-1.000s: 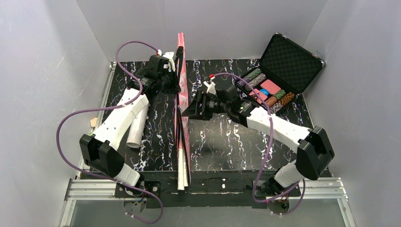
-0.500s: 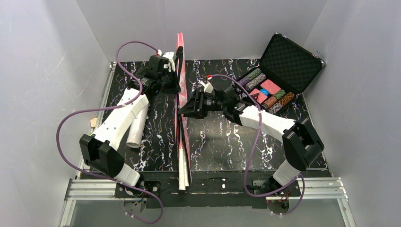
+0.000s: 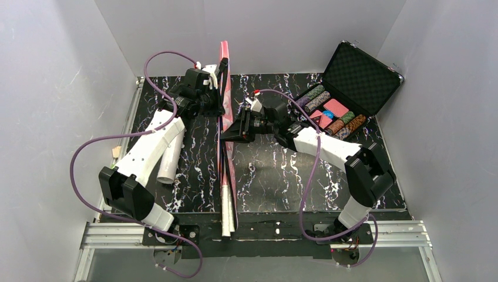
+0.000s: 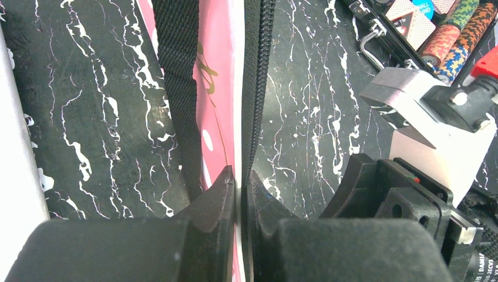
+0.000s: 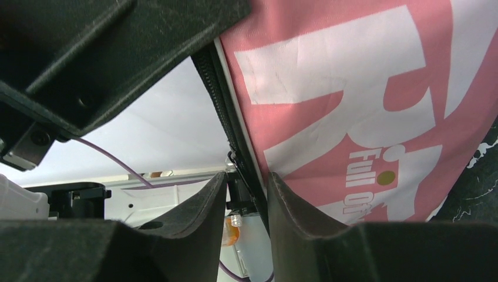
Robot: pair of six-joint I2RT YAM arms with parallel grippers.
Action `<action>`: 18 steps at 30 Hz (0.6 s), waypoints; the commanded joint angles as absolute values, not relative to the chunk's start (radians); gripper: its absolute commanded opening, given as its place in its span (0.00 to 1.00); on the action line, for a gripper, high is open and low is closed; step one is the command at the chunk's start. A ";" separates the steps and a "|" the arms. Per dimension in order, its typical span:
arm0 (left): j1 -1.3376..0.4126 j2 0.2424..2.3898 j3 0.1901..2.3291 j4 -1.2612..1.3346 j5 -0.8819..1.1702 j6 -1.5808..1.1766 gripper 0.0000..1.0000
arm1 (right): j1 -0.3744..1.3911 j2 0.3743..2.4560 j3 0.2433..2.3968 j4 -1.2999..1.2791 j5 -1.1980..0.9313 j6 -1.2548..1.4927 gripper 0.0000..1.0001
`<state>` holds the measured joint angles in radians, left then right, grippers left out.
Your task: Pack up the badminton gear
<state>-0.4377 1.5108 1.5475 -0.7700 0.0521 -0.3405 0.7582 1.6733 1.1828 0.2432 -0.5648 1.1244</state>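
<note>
White walls box in a black marbled tabletop (image 3: pixel 276 176). The pink bag (image 3: pixel 228 170) stands on edge down the middle, its long axis running from the near edge to the far edge. The left end effector (image 4: pixel 239 176) is clamped on the bag's top edge near the far end. The right end effector (image 5: pixel 246 179) straddles the zipper (image 5: pixel 232 129) from the right, fingers slightly apart. They do not pinch it yet.

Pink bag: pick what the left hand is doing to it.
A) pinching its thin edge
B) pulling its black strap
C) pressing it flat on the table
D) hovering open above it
A: in the left wrist view the left hand has both fingers closed on the thin upright edge of the pink bag, with the black strap lying free beside them.
</note>
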 commanded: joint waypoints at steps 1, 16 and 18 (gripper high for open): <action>-0.439 1.439 1.581 -0.707 0.075 -0.344 0.00 | 0.750 1.684 1.247 0.285 -0.593 1.122 0.37; -0.438 1.439 1.564 -0.701 0.085 -0.347 0.00 | 0.744 1.645 1.205 0.292 -0.588 1.131 0.18; -0.439 1.435 1.562 -0.702 0.084 -0.347 0.00 | 0.744 1.637 1.199 0.291 -0.586 1.131 0.16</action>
